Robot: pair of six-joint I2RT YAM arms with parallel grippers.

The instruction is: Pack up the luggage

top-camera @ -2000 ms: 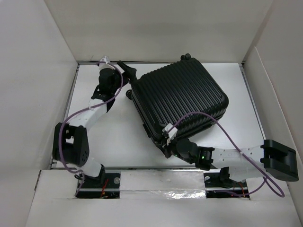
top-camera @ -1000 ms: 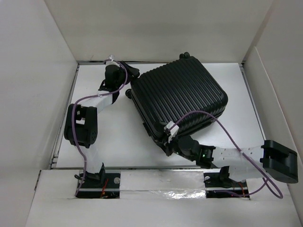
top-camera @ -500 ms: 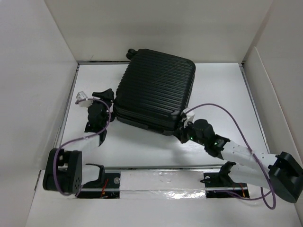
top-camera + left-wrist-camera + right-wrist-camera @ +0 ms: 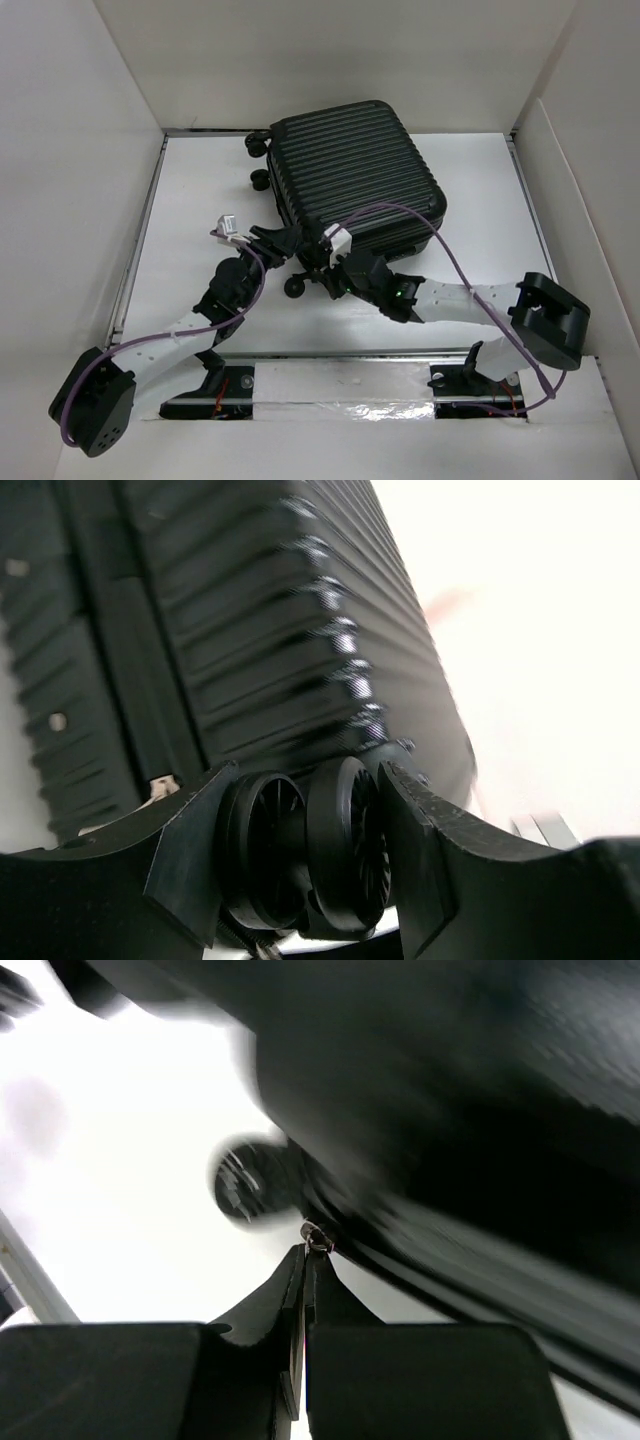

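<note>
Black hard-shell luggage (image 4: pixel 355 175), closed, far-centre on table (image 4: pixel 480 200): stiff, slick, likely heavy. Your left gripper (image 4: pixel 300 845) clamps caster wheel (image 4: pixel 345 840); right gripper (image 4: pixel 305 1260) pinched tight on small metal ring (image 4: pixel 317 1239) at seam. Grip fittings, not shell

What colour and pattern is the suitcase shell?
The luggage is black and ribbed; top external view shows it best.

The luggage (image 4: pixel 350 165) blocks the middle; bare table (image 4: pixel 195 190) lies either side.

One luggage (image 4: pixel 350 165) lies on one table (image 4: pixel 480 200). Three caster wheels show from above: far wheel (image 4: pixel 258 143), middle wheel (image 4: pixel 260 180), near wheel (image 4: pixel 295 288). Two arms, left arm (image 4: pixel 165 345) and right arm (image 4: pixel 470 298), each carry one purple cable (image 4: pixel 400 208) and one pair of jaws.
</note>
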